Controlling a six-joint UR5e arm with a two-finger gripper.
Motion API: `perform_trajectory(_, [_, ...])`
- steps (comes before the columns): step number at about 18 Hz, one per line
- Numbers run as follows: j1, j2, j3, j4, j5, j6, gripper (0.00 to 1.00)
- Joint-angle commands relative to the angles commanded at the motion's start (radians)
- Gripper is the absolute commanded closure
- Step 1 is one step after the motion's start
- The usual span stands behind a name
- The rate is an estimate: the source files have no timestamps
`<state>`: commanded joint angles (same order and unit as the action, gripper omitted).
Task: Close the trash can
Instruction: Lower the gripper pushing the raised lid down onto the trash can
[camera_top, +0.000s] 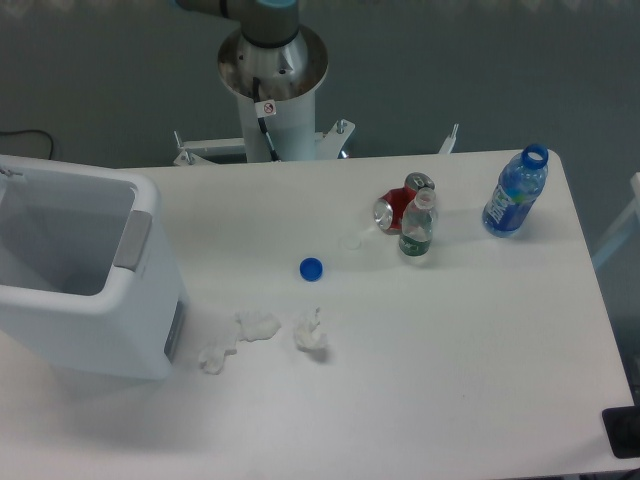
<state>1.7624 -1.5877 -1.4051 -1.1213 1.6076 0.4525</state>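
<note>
The trash can (85, 275) sits on the near left of the worktop (450, 380) with its top open, so you can see right down inside. To shut it well, I think the claw should find the lid, swing it over slowly and press it flat. The lid is cut off at the left edge, and the claw is out of view past the arm's base (272, 60) at the far side, so I cannot tell if it is apart or together.

The jaws are out of view, so nothing can be placed against them. The trash can (85, 275) stands open-topped at the worktop (450, 380) edge; crumpled tissues (262, 337) crowd its side, with a blue cap (311, 268) beyond them.
</note>
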Motion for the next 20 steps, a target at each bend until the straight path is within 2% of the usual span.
perform_trajectory(8, [0.068,-0.003,0.0,0.0,0.0,0.002,1.0])
perform_trajectory(20, [0.124,-0.026,-0.044,-0.002,-0.005,0.012,1.0])
